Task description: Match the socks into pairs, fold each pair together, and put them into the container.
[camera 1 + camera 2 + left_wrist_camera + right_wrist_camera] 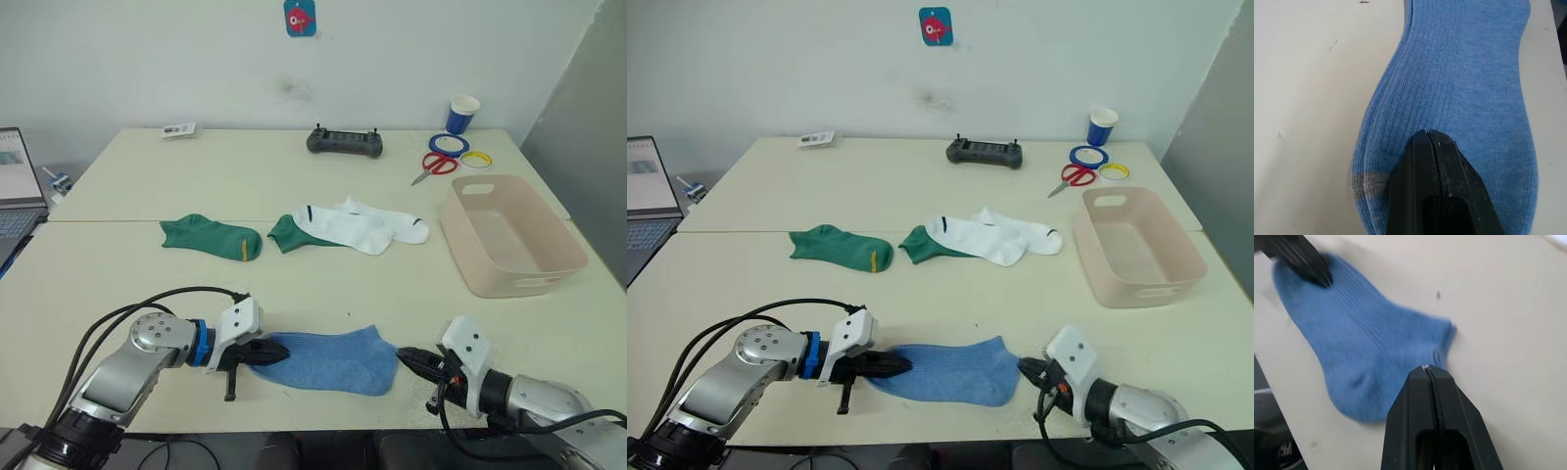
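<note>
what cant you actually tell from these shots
- Second blue sock: the blue sock looks layered at its edge in the left wrist view, but one or two is not certain.
- Second green sock: the white socks cover most of it in the head views.
- Left end effector: fingers together on the sock; pinching fabric or pressing is unclear.
- Laptop: cut off by the frame edge.

Blue sock between two grippers

The light blue sock (945,372) lies with the left gripper (899,366) on one end and the right gripper (1024,368) just beside the other.
</note>
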You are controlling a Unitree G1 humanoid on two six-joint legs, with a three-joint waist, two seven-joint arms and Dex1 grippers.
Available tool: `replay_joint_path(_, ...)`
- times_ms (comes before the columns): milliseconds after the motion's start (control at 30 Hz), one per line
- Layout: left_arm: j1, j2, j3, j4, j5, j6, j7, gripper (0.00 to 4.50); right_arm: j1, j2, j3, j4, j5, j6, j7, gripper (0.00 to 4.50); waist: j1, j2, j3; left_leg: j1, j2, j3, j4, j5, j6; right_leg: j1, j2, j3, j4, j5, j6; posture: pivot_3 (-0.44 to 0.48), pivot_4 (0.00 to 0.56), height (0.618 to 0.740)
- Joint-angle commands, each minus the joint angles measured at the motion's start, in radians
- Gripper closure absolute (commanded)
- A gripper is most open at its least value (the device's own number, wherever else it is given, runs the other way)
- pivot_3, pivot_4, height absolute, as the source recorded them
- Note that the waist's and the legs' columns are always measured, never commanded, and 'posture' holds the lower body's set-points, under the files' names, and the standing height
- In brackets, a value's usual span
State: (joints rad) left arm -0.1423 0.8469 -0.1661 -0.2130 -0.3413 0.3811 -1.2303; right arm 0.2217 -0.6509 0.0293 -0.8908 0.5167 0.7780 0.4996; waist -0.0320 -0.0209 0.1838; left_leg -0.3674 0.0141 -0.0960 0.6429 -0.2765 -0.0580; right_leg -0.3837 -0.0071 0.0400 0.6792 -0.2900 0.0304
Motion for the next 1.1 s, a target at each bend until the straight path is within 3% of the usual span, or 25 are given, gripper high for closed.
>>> replay_joint_path(33,-0.076,0.031,0.054,-0.085,-0.075,0.040,-0.043,4.50,-0.067,0.012,-0.031,-0.065,0.056,0.024,-0.018,4.47,0.001,-0.001,0.001,-0.002,0.000,0.000,0.000,0.000,0.000,-0.002,0.000,0.000,0.000,0.000,0.000,0.000,0.150,0.740)
replay_joint_path(333,-0.101,-0.036,-0.042,-0.069,-0.010,0.009,-0.015,4.50,-0.279,0.092,0.305,0.160,-0.134,-0.018,-0.033,4.47,-0.003,-0.001,0.001,-0.007,0.000,0.001,0.000,0.000,0.000,-0.006,0.001,0.000,-0.001,0.000,0.000,0.000,0.150,0.740)
replay_joint_path(567,-0.061,-0.076,-0.080,-0.025,0.050,-0.021,0.026,4.50,-0.293,0.154,0.419,0.301,-0.232,-0.071,-0.022,4.47,0.001,-0.001,0.001,-0.007,0.000,-0.001,0.001,0.000,0.000,-0.006,0.001,-0.001,-0.001,0.000,0.000,0.000,0.150,0.740)
replay_joint_path(733,-0.016,-0.073,-0.089,0.106,0.129,-0.089,0.064,4.50,-0.220,0.108,0.361,0.298,-0.258,-0.090,-0.026,4.47,0.002,0.000,0.001,-0.006,0.000,-0.001,0.001,0.000,0.000,-0.005,0.001,-0.001,-0.001,0.000,0.000,0.000,0.150,0.740)
replay_joint_path(833,0.012,-0.066,-0.097,0.163,0.152,-0.136,0.068,4.50,-0.162,0.073,0.255,0.290,-0.242,-0.090,-0.030,4.47,0.002,0.000,0.000,-0.003,0.000,0.000,0.001,0.000,0.000,-0.002,0.000,0.000,0.000,0.000,0.000,0.000,0.150,0.740)
replay_joint_path(1100,-0.013,-0.110,-0.064,0.117,0.070,-0.128,0.080,4.50,-0.081,0.075,0.042,0.174,-0.127,-0.113,0.001,4.47,0.000,0.003,-0.002,0.004,0.000,0.000,0.000,0.000,0.000,0.004,0.000,0.001,0.000,-0.002,-0.004,0.000,0.150,0.740)
